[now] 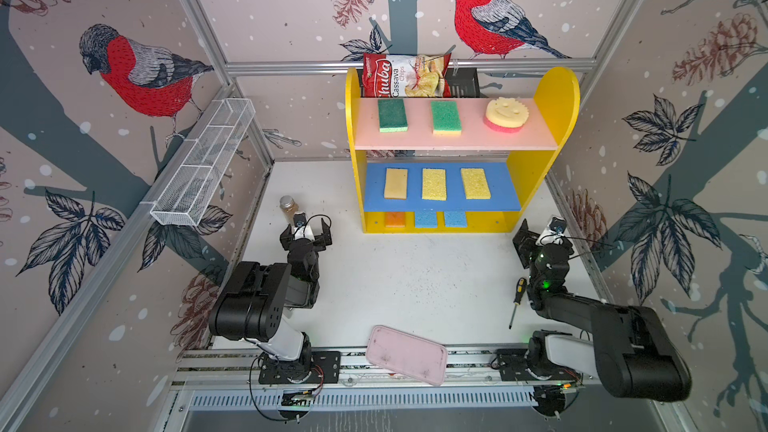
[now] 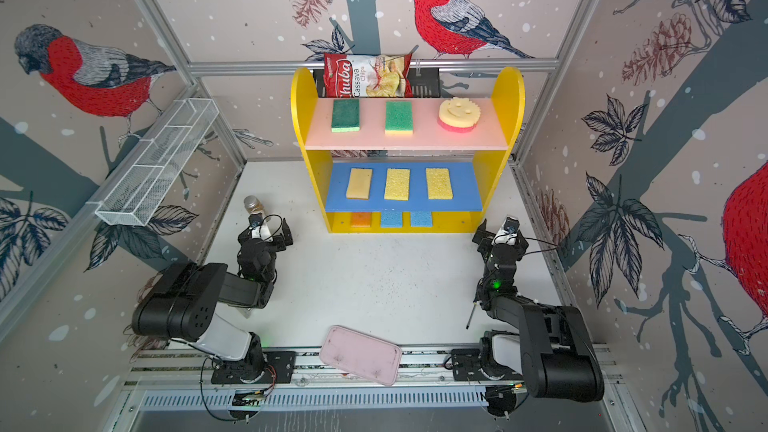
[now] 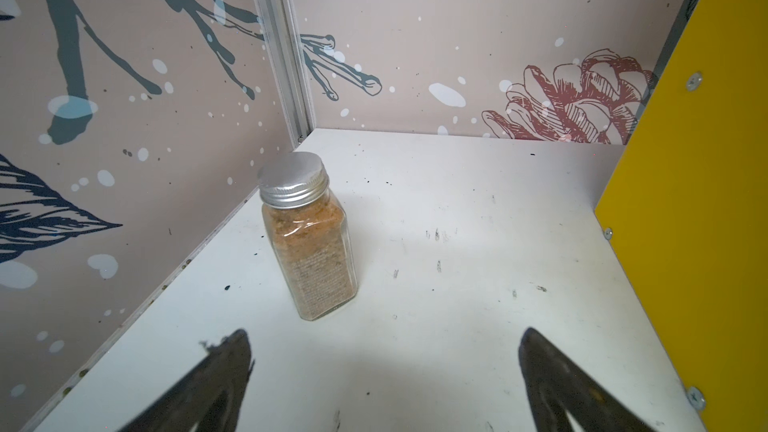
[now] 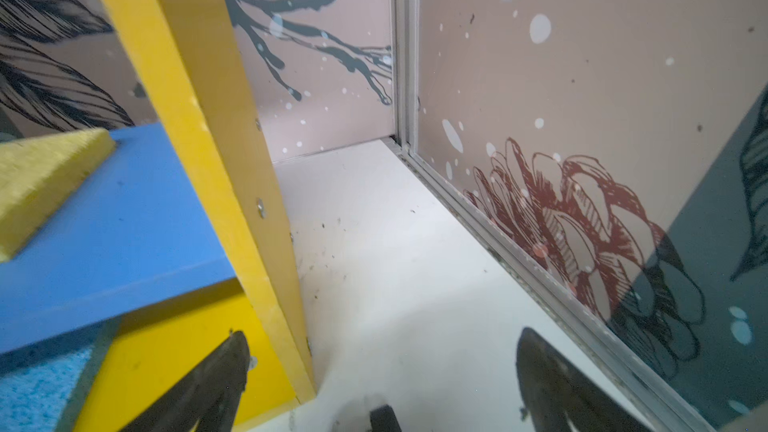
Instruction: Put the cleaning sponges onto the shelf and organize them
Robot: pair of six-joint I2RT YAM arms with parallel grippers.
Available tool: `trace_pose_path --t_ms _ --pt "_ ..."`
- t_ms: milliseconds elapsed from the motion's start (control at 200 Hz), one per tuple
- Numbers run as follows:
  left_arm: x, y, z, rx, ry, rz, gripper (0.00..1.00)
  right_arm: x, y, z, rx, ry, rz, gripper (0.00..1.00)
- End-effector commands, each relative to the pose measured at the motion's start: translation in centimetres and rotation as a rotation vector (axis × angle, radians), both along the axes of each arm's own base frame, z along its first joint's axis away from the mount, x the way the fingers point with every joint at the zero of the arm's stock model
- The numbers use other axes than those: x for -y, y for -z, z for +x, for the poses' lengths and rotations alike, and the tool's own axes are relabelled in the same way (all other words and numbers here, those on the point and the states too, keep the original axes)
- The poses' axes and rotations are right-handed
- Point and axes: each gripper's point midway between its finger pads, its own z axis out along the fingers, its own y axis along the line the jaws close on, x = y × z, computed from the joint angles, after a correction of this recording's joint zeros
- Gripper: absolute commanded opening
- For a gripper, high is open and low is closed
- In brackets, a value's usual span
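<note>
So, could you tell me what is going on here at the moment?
The sorting looks done: nine sponges sit on the shelf, three each on the pink board, blue board and base. The left gripper and right gripper are open and empty, near the table on either side of the shelf's front. The tray lies empty at the near edge. A jar and a screwdriver are also on the table.
</note>
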Motion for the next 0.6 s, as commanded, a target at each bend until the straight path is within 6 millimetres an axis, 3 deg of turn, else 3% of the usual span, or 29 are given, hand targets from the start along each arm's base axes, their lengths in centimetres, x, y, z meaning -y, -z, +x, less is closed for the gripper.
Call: trace_pose_path --t_ms 0,75,250,290,595 --pt "-0.1 -1.5 0.2 0.066 -0.006 -0.009 0.99 -0.3 -1.2 -0.2 0.108 0.001 0.042 0.99" --pt "0.0 -1.5 0.2 0.066 -0.006 -0.009 0.99 1.3 -0.3 -0.2 0.129 0.056 0.094 0.99" --pt "-0.1 -1.5 0.2 0.065 -0.007 -0.010 0.99 -3.2 2.0 3.6 -0.042 -0.210 0.011 1.00" --pt "-0.1 -1.5 0.2 0.064 -0.007 -0.009 0.99 -3.8 1.8 4.0 -0.043 -0.246 -0.001 0.99" --pt "0.0 -1.5 0.2 0.063 -0.005 -0.009 0.99 -3.1 2.1 4.1 -0.053 -0.200 0.016 0.99"
